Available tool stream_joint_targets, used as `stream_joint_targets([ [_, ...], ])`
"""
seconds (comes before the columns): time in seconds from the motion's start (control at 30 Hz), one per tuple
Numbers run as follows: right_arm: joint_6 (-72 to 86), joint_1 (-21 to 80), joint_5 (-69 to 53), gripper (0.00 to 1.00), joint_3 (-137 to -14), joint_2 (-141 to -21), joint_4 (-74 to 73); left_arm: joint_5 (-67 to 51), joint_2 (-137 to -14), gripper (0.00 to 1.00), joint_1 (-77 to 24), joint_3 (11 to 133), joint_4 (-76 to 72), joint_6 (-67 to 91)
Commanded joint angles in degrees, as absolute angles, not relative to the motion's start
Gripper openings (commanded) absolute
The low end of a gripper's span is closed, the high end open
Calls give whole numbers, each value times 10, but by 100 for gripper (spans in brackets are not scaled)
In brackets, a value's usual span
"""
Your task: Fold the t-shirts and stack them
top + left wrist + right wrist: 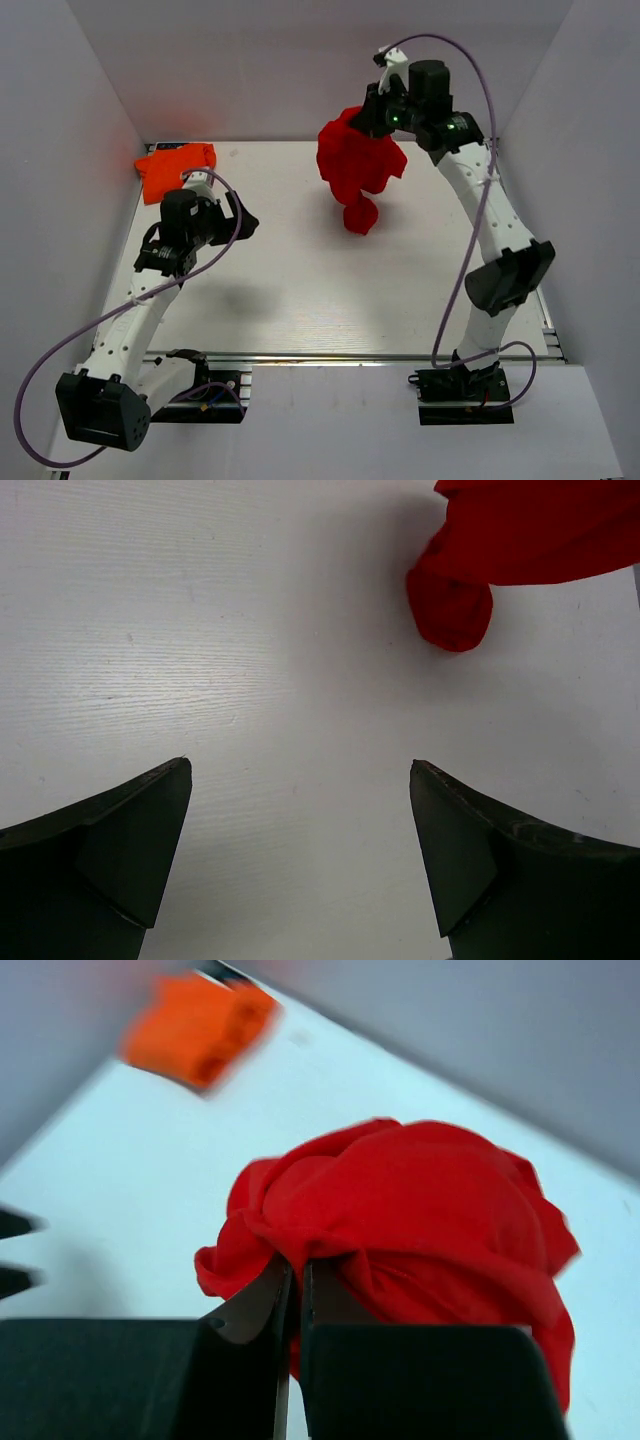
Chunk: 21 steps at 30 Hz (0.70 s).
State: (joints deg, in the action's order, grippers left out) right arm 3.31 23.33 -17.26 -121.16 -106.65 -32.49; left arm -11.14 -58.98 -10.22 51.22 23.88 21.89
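Hanging bunched from the right gripper [375,125], clamped shut on its cloth — red tee [355,165], up over the far middle of the counter [300,290]. Left gripper [238,215] spread wide, empty, well above the counter left of it. Orange tee [176,168] folded — far left corner.

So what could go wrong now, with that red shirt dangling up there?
The right hand pinches only a small bunch of the red t-shirt; the cloth might slip free and fall in a heap.
It hangs crumpled, so it may well land bunched, not flat.
The open left hand points at the dangling end and could snag it.
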Motion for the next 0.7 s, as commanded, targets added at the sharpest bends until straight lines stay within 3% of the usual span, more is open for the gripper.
stream_joint_targets([
  [0.0, 73, 240, -327, 0, -1244, -1015, -235, -140, -561, 100, -99, 521, 244, 223],
  [0.17, 140, 245, -442, 0, -1242, -979, -135, -133, -524, 100, -99, 526, 268, 223],
  [0.43, 193, 257, -499, 0, -1233, -970, -80, -97, -487, 100, -99, 546, 319, 223],
  [0.53, 172, 265, -489, 0, -1180, -951, -97, -84, -482, 100, -99, 551, 332, 230],
  [0.67, 104, 268, -404, 0, -1010, -892, -131, -69, -476, 100, -99, 551, 357, 243],
])
